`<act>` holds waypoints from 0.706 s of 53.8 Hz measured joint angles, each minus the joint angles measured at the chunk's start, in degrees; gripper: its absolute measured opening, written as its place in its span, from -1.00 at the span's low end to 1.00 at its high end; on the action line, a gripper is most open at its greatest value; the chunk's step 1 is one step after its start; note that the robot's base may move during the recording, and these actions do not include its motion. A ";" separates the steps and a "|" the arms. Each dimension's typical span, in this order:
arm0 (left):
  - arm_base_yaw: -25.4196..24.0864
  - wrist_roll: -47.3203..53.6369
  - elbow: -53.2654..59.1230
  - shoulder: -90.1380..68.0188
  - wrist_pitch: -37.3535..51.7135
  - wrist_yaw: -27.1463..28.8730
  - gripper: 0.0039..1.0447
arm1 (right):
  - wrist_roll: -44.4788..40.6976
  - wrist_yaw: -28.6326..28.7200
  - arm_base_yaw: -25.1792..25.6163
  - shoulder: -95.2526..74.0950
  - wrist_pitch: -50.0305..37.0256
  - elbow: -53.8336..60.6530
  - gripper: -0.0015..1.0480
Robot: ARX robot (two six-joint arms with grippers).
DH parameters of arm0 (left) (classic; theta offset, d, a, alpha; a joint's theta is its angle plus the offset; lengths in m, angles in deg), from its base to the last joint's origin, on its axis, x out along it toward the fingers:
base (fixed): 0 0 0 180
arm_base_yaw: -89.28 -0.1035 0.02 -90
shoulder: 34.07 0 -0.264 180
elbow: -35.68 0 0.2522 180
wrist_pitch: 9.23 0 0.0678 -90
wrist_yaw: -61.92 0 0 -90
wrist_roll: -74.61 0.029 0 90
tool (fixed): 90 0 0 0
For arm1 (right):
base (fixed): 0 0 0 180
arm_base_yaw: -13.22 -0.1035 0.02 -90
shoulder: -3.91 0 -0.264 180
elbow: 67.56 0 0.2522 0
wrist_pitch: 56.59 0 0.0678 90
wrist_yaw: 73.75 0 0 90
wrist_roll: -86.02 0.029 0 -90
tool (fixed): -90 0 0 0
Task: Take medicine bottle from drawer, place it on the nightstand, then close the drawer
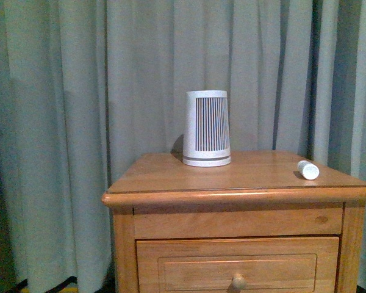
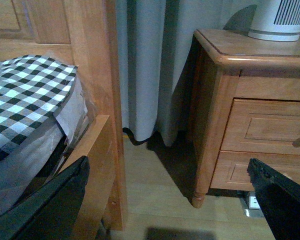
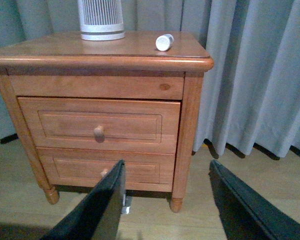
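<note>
Across the back of the room hangs a pale grey-green curtain [image 1: 110, 91] in long folds, and in front of it stands the nightstand [image 1: 232, 183], honey-brown, its rounded-edge top glossy. Pale wood-plank floor [image 3: 270, 185] shows beneath its short turned feet.

On that top the medicine bottle [image 1: 308, 170] lies on its side toward the 3 o'clock edge in the front view, near the front corner, with its cap end facing the camera. A white tapered device [image 1: 207, 129] with dark vertical slats stands upright toward 12 o'clock, well apart from the bottle.

The drawer [image 3: 100, 125] sits nearly flush in the cabinet face in the right wrist view, its round knob [image 3: 98, 132] at the middle; a like lower drawer [image 3: 107, 167] sits under it.

Left of the nightstand, across a gap of curtain and floor, the left wrist view shows a wooden bed frame [image 2: 97, 125] carrying black-and-white checked bedding [image 2: 25, 95].

Neither arm appears in the front view. The left gripper [image 2: 170, 200] has its fingers [image 2: 50, 205] spread wide with nothing between them, down low by the bed frame. The right gripper [image 3: 165, 200] likewise holds nothing, fingers [image 3: 97, 210] wide apart, low in front of the nightstand and clear of both drawers.
</note>
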 joint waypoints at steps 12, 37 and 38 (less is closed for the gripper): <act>0.00 0.00 0.00 0.00 0.00 0.02 0.87 | 0.00 0.00 0.00 0.00 0.00 0.00 0.82; 0.00 0.00 0.00 0.00 0.00 0.02 0.87 | 0.00 0.00 0.00 0.00 0.00 0.00 0.87; 0.00 0.00 0.00 0.00 0.00 0.00 0.87 | 0.00 0.00 0.00 0.00 0.00 0.00 0.87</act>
